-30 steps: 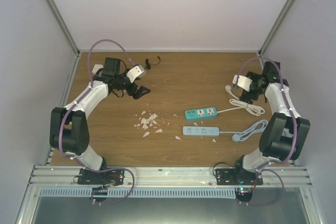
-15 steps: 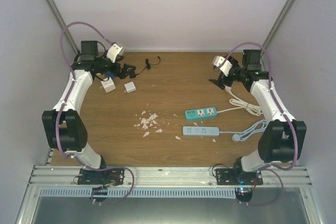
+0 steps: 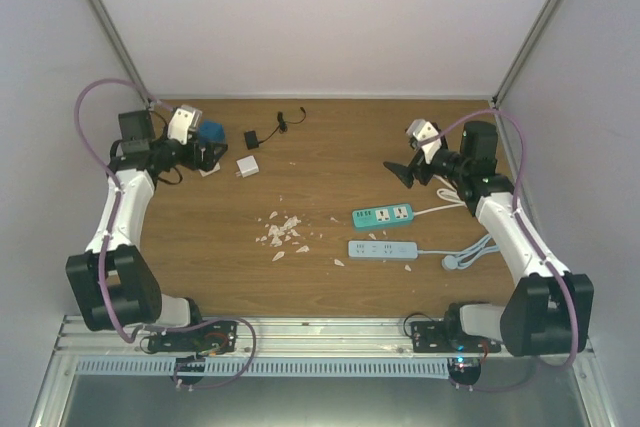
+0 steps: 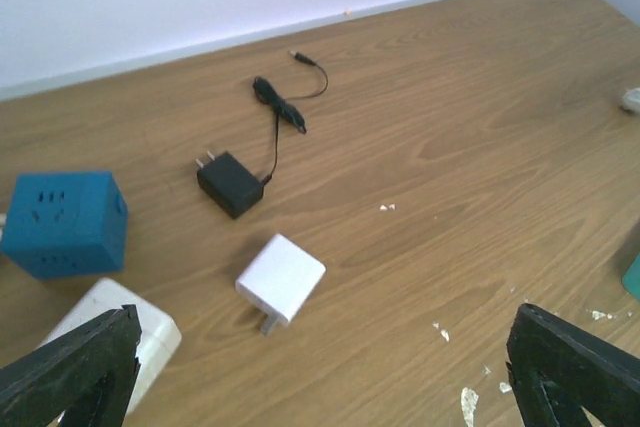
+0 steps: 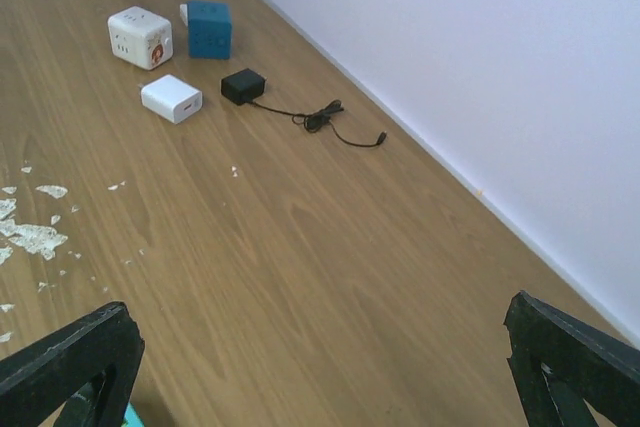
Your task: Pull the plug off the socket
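Gaping left pincer (image 4: 323,352) and right pincer (image 5: 320,352), white cube socket (image 4: 120,322) half-hidden, teal sliver (image 4: 634,277) possibly power strip.

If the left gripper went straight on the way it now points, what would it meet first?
Probably the white charger, lying just left of the line between the open fingers; the black adapter sits beyond. Depth is unclear, so bare table could come first.
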Robot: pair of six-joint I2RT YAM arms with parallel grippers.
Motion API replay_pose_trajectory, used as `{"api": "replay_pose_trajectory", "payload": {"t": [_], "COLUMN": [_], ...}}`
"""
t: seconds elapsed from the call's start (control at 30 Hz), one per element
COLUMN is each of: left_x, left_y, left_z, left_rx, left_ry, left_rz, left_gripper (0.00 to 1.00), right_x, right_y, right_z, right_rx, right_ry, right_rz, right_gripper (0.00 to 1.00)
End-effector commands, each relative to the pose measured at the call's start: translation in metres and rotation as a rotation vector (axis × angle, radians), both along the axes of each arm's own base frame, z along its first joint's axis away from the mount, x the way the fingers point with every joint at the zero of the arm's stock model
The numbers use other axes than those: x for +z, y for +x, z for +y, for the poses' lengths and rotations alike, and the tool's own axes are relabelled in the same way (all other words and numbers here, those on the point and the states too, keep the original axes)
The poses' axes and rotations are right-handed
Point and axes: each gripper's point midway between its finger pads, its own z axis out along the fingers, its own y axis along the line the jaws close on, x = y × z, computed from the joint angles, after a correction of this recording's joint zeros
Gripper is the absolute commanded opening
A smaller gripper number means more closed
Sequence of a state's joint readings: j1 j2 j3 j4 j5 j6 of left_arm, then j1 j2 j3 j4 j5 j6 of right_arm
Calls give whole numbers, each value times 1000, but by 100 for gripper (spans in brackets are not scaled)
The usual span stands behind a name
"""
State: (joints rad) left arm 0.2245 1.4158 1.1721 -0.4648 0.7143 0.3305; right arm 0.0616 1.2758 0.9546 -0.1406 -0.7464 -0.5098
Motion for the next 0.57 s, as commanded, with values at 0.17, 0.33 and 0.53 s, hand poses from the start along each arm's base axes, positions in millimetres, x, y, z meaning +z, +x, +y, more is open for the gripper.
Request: {"api": "replay_pose_trajectory", "payload": {"t": [0.17, 0.33, 0.53], "left_x": [-17, -25, -31], "left_y": [-9, -8, -10], "left_z": [13, 12, 8], "left_rx": [161, 168, 139], "left_ry": [-17, -31, -36], "left_rz": [-41, -19, -9], "left_gripper": [99, 99, 99], "right_x": [-25, -31, -33], "right_y": [-12, -10, -10], "right_z": [-16, -17, -17], "right_rx": [-74, -76, -77], "right_ry": [-5, -8, -6], "right_rz": [18, 25, 29], "right_gripper": [100, 100, 100]}}
